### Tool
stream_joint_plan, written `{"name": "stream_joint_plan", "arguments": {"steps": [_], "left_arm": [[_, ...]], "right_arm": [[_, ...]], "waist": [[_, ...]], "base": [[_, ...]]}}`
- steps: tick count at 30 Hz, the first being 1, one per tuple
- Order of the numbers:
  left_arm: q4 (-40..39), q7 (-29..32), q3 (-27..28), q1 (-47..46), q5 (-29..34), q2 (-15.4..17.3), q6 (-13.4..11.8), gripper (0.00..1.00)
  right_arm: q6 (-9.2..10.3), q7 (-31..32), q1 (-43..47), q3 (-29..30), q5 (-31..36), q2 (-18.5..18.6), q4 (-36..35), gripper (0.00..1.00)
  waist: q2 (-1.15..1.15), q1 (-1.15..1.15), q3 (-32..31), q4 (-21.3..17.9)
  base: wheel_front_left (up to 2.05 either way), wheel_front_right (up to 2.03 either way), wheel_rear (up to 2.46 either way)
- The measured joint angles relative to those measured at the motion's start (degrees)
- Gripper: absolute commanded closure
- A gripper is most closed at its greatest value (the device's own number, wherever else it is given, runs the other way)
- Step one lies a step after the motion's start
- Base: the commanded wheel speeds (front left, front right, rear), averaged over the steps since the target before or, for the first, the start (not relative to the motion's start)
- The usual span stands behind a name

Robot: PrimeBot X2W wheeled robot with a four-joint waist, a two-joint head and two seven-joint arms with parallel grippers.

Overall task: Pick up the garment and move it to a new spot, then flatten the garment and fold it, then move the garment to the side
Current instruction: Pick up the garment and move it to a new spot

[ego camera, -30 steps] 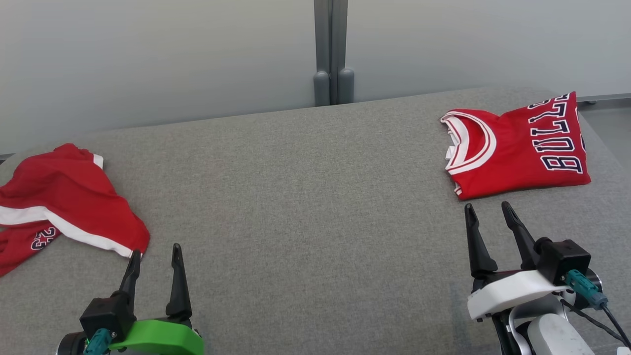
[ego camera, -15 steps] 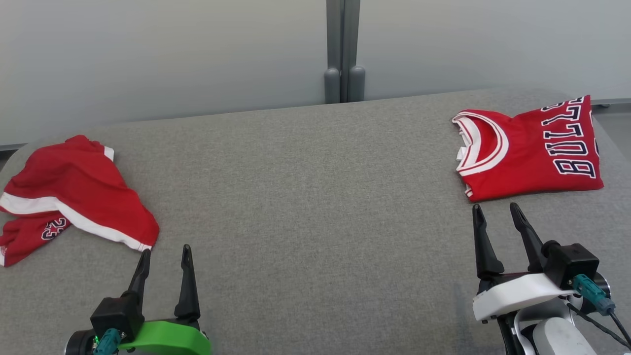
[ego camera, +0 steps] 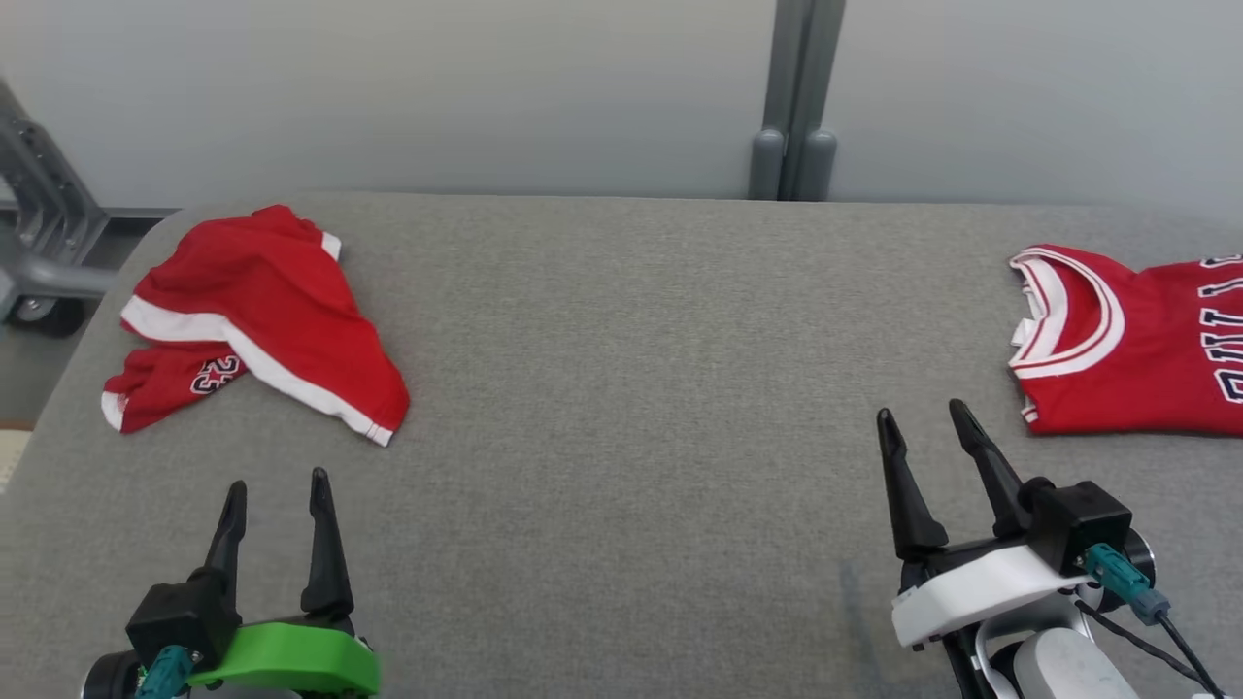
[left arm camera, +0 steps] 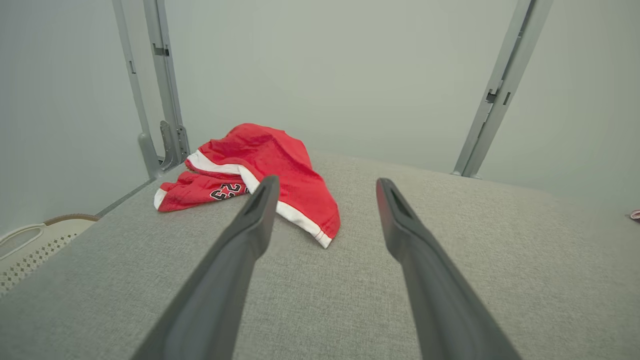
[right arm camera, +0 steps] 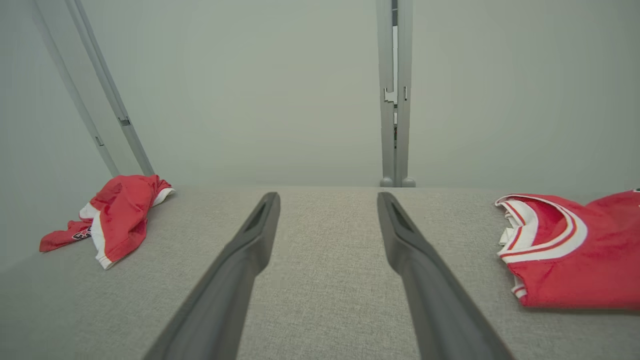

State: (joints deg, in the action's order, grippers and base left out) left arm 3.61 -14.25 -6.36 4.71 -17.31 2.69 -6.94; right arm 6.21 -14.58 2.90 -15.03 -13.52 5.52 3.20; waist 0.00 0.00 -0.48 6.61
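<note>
The crumpled red shorts (ego camera: 257, 320) lie at the far left of the grey counter (ego camera: 621, 388), straight ahead of the left gripper (ego camera: 277, 481) and near it, while the right gripper (ego camera: 921, 412) is well apart from them, close to the folded red jersey (ego camera: 1136, 359). So the left arm looks the nearer one for the pickup. Both grippers hover with fingers spread apart, holding nothing. The heap's long axis runs diagonally – its white-banded hem slants from the far left down to a near corner pointing toward the counter's middle. The left wrist view shows that corner lying between the gripper's two fingers, with a pale perforated basket (left arm camera: 30, 245) off the counter's edge; the right wrist view instead shows both garments at opposite ends – shorts left, jersey right.
</note>
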Motion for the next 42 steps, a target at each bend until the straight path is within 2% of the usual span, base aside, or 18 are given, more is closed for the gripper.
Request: {"name": "stream_joint_plan", "arguments": {"steps": [7, 11, 16, 21, 32, 37, 42], "left_arm": [[-0.90, -0.18, 1.75, 0.08, -0.16, 0.00, -0.13, 0.00], [-1.07, -0.16, 1.03, 0.09, -0.16, 0.01, -0.13, 0.00], [-0.57, -0.18, -2.45, 0.04, -0.16, 0.01, -0.13, 0.00], [-0.59, -0.16, -0.85, 0.05, -0.16, 0.03, -0.14, 0.00], [-0.70, 0.21, -1.76, -1.82, -0.31, 0.01, 0.40, 0.00], [-2.26, 3.47, -1.47, -10.48, -1.24, 0.98, 1.82, 0.00], [-1.68, 9.21, 0.74, -22.51, -1.90, 4.83, 2.22, 0.00]], "right_arm": [[-1.61, 0.52, -1.34, -2.23, 0.05, -0.21, 0.12, 0.00], [-1.59, 0.51, -1.79, -2.14, 0.05, -0.23, 0.29, 0.00], [-1.26, 0.51, -1.76, -0.30, 0.05, -0.24, 0.31, 0.00], [-1.01, 0.51, -1.79, -1.31, 0.24, -0.63, 0.73, 0.00], [-0.56, 0.53, -1.79, -0.77, 0.79, -0.62, 0.36, 0.00], [-0.53, 1.05, -2.21, -0.42, 1.60, -0.23, -0.87, 0.00], [-0.47, 1.93, -4.09, -0.27, 3.11, 0.24, -2.68, 0.00]], "waist": [[0.00, 0.00, 0.43, 5.39], [0.00, 0.00, 0.69, 8.58], [0.00, 0.00, 0.96, 12.64], [0.00, 0.00, 1.24, 16.30], [0.00, 0.00, 2.48, 14.61], [0.00, 0.00, 4.29, 13.56], [0.00, 0.00, 6.75, 12.25]], "base": [[0.00, 0.00, 0.00], [0.00, 0.00, 0.00], [0.00, 0.00, 0.00], [0.00, 0.00, 0.00], [0.00, 0.00, 0.00], [0.00, 0.00, 0.00], [0.00, 0.00, 0.00]]}}
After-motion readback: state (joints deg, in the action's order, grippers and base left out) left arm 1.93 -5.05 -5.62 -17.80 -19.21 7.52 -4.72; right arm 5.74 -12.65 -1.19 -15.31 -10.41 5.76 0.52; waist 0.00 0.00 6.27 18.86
